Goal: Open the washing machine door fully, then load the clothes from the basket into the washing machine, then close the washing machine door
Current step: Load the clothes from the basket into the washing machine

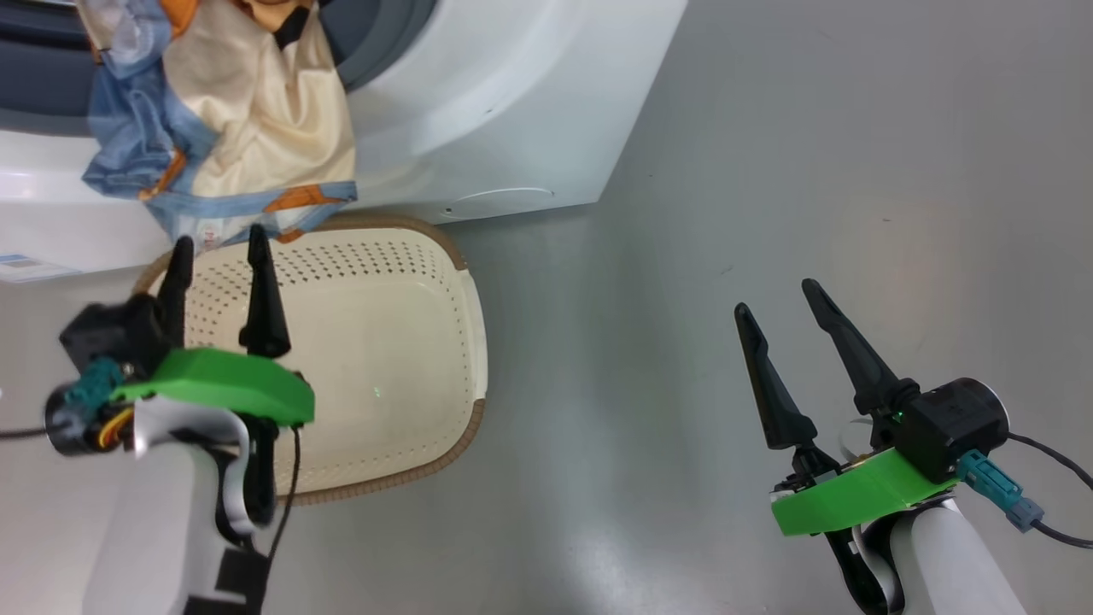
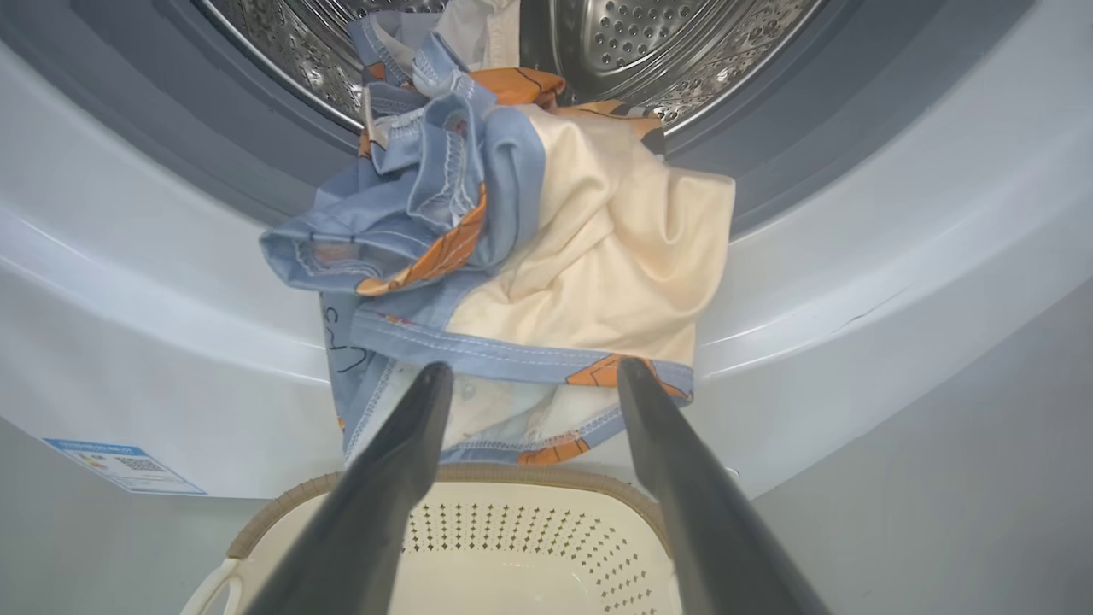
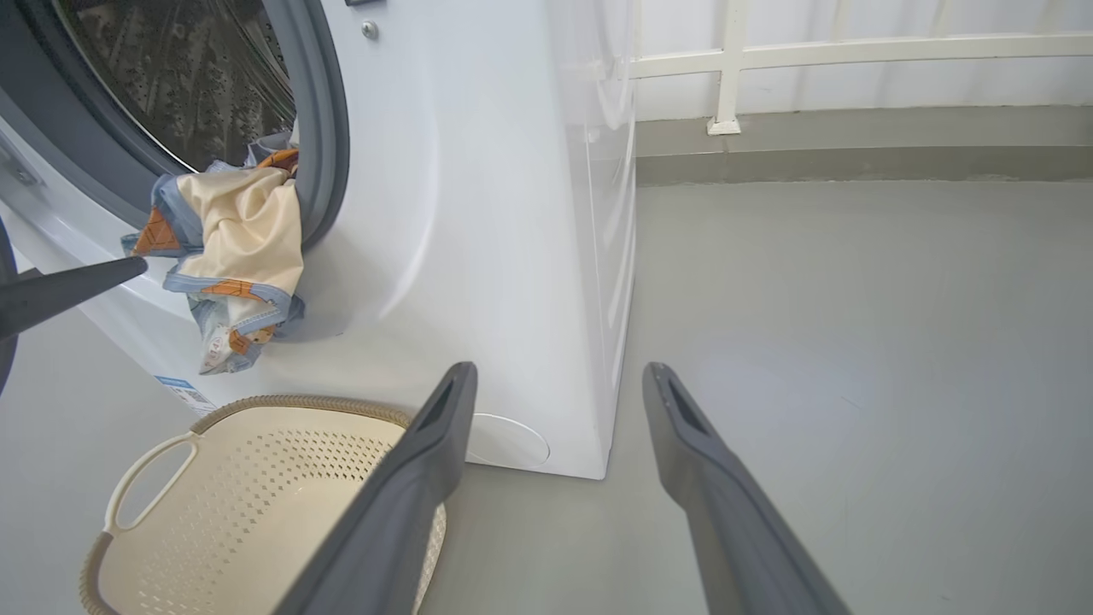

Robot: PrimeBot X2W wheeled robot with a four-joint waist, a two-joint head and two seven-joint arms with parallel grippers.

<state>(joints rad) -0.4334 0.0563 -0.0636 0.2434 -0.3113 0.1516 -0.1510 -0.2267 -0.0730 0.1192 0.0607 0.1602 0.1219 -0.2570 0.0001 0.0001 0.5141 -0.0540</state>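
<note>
Nearest my lens, the left hand (image 2: 531,367) has its two dark fingers spread wide with nothing between them, tips just under the dangling hem of the clothes (image 2: 589,256). The bundle is only half loaded. Its upper part lies inside the steel drum (image 2: 649,43) at the top of the left wrist view, while the cream and blue folds spill over the gasket (image 2: 256,162) and down the white front of the washing machine (image 1: 512,85). The basket (image 2: 529,474) sits directly beneath and looks empty.

I judge the step to be getting that overhang inside. I would bring the left hand up and forward, pinch a thick fold near the lip and not the thin hem, then lift and carry it deep into the drum so nothing slides back out. Any fabric left on the gasket would likely foul the door.

The right hand (image 1: 774,296), low on the right of the head view, is also spread and empty above bare floor (image 1: 683,213).
</note>
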